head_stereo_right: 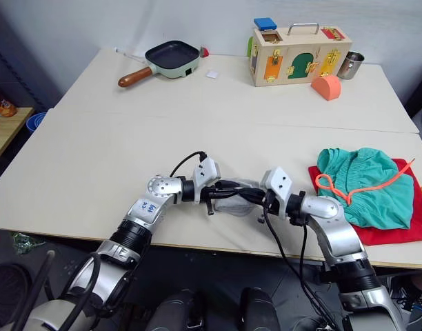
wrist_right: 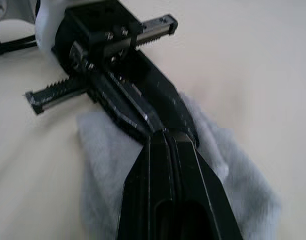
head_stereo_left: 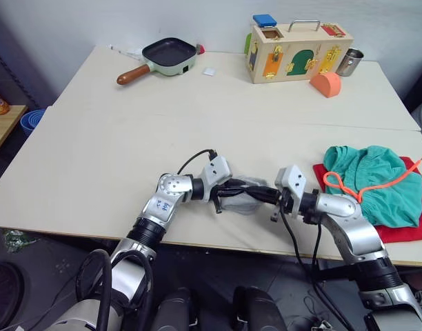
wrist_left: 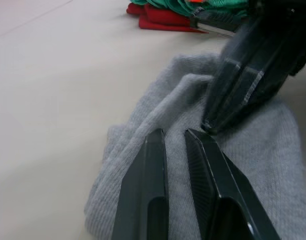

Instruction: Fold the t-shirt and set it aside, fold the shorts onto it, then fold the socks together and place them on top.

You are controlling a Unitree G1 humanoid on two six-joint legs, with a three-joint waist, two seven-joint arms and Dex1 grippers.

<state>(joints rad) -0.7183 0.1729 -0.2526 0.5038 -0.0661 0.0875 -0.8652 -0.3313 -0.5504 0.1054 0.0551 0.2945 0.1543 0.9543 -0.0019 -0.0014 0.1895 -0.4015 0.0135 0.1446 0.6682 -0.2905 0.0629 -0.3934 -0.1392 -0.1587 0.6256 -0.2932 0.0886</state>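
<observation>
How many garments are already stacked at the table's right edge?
2: the red t-shirt at the bottom, the teal shorts on it. The grey socks lie apart between both pincers.

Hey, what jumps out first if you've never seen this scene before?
Both grippers meet over the grey socks at the table's near edge, the left gripper and right gripper tip to tip on the knit. To the robot's right, the teal shorts lie on the red t-shirt. A frying pan and a wooden latch box sit at the far side.
</observation>
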